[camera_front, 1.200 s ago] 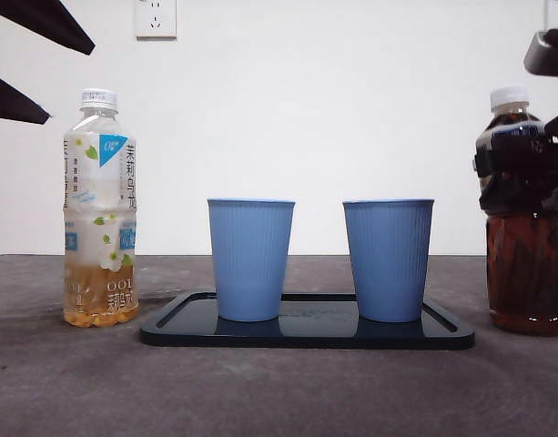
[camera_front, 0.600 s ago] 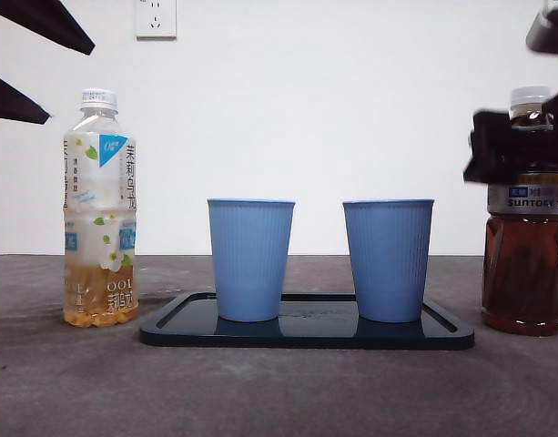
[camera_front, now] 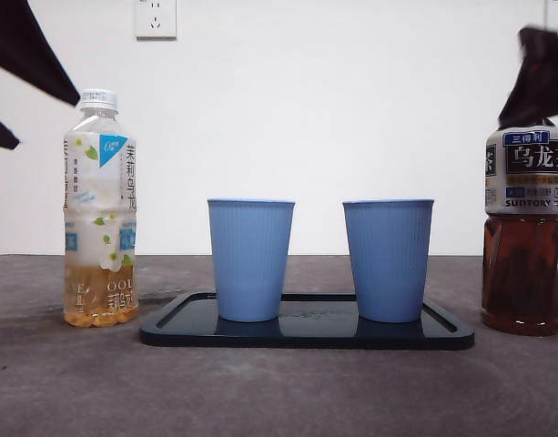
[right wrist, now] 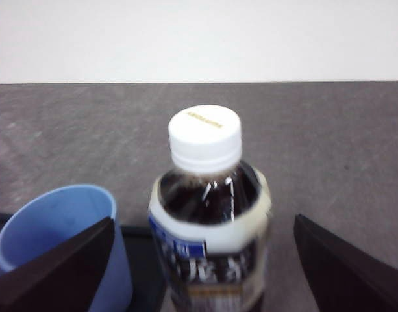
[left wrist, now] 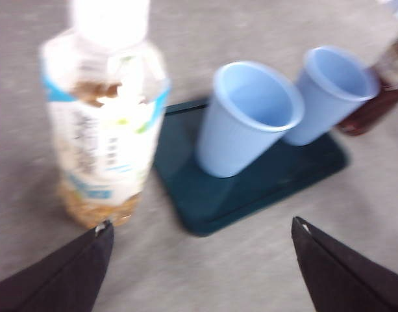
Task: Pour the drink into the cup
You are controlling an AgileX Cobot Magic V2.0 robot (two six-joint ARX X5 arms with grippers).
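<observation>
Suntory-labelled dark tea bottle [camera_front: 524,232] is released by the right gripper [right wrist: 199,260], now raised, jaws spread; left gripper [left wrist: 199,260] is held open too.

A white wall [camera_front: 351,109] with a socket [camera_front: 156,17] backs the grey table [camera_front: 279,391].

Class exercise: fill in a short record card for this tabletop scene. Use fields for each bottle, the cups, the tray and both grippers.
jasmine tea bottle: upright, capped, little liquid left, beside the tray
oolong tea bottle: upright, white cap on, dark tea, on the tray's other side
blue cups: two, upright, side by side on the tray
tray: dark, flat on the table
left gripper: open, near the jasmine tea bottle
right gripper: open, astride the oolong tea bottle, not touching it
</observation>
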